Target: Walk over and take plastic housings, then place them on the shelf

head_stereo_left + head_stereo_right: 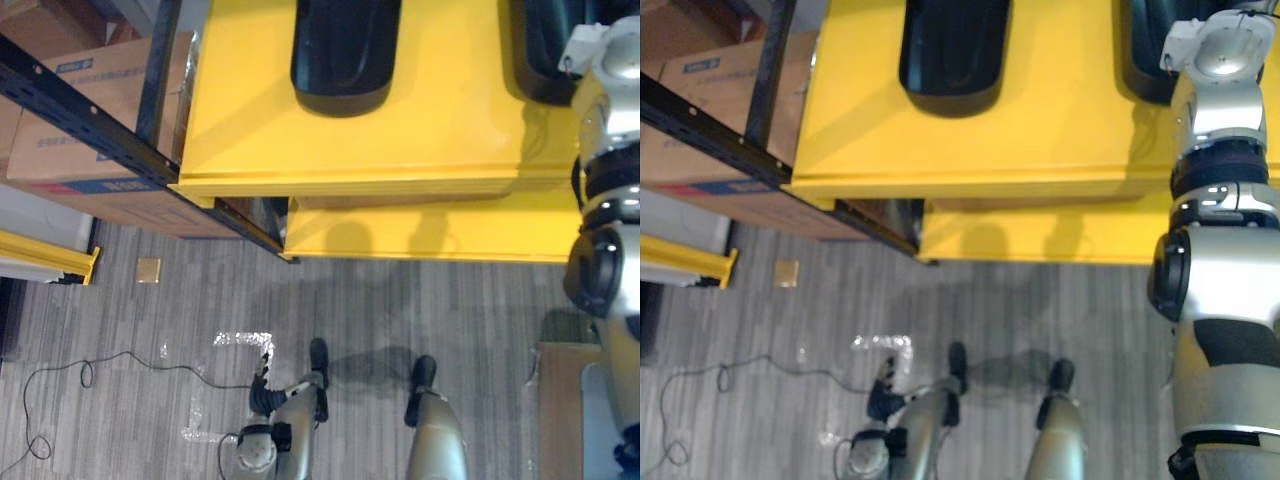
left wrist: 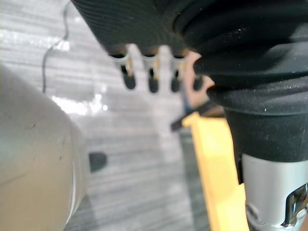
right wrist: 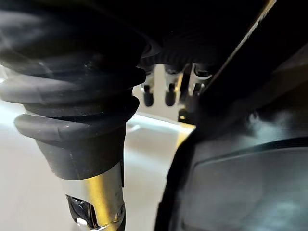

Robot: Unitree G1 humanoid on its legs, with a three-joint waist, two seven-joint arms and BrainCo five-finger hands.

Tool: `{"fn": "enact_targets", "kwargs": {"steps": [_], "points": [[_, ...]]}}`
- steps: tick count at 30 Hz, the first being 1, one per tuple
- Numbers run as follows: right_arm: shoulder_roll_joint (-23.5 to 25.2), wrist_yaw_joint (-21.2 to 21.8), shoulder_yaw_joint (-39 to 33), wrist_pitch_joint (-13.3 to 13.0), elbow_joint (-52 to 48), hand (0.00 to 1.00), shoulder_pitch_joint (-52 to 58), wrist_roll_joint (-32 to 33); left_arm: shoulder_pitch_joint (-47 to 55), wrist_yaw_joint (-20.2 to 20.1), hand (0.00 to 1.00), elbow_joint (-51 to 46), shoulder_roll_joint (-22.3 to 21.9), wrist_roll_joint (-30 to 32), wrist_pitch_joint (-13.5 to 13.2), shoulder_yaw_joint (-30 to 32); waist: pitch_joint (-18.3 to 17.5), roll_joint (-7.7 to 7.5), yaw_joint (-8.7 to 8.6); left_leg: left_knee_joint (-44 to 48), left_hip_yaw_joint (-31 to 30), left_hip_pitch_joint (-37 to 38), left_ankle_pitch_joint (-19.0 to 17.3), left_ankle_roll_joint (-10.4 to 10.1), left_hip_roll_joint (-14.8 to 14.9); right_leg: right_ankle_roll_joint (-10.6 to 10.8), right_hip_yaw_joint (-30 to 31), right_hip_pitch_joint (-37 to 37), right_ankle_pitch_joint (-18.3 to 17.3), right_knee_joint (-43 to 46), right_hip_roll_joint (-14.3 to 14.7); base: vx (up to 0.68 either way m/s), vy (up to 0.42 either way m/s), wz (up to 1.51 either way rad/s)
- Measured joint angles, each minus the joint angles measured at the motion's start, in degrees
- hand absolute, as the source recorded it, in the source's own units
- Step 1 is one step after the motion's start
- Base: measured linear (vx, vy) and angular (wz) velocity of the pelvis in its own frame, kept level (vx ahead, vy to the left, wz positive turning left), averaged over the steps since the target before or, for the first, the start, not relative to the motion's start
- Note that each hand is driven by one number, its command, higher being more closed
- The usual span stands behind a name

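A black plastic housing [image 1: 345, 50] lies on the yellow shelf top [image 1: 440, 140] at the far middle. A second black housing [image 1: 540, 55] lies at the far right, partly behind my raised right arm. In the right wrist view that housing [image 3: 240, 183] looms dark and close, and my right hand's fingers [image 3: 166, 94] run straight along its edge, holding nothing that I can see. My left hand [image 1: 262, 390] hangs low by my side over the floor, its fingers [image 2: 151, 79] relaxed and empty.
A lower yellow level [image 1: 420, 232] juts out under the shelf top. Cardboard boxes [image 1: 90, 90] sit in a black rack [image 1: 85, 122] at the left. A yellow rail [image 1: 50, 260], a small brown tile [image 1: 148, 270] and white tape marks [image 1: 240, 340] are on the grey floor.
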Motion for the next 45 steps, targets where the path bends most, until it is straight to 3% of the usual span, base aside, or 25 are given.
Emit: {"fn": "enact_targets", "kwargs": {"steps": [8, 14, 45], "points": [[0.1, 1.9, -1.3, 0.0, -0.1, 0.0, 2.0, 0.3, -1.0, 0.0, 0.0, 0.0, 0.0, -0.4, 0.4, 0.3, 0.4, -0.61, 0.03, 0.1, -0.2, -0.1, 0.0, 0.0, -0.2, 0.0, -0.1, 0.0, 0.0, 0.1, -0.2, 0.02, 0.0, 0.02], [0.5, 3.6, -1.1, 0.0, -0.3, 0.0, 2.2, 3.8, -1.3, -0.3, 0.0, -0.2, 0.0, -0.5, 0.4, 0.5, 0.4, -0.73, 0.03, 0.2, -0.2, -0.1, 0.0, 0.0, -0.1, 0.0, -0.1, 0.0, 0.0, 0.2, -0.2, 0.0, 0.0, 0.0], [4.7, 5.2, -1.5, -0.5, -1.0, 0.0, 2.1, 10.3, -1.6, -0.6, 0.0, -0.5, 0.0, -0.5, 0.4, 0.5, 0.3, -0.76, 0.29, 0.2, -0.5, -0.2, 0.0, 0.0, -0.2, -0.1, -0.3, 0.0, 0.0, 0.5, -0.2, 0.0, 0.0, 0.0]]}}
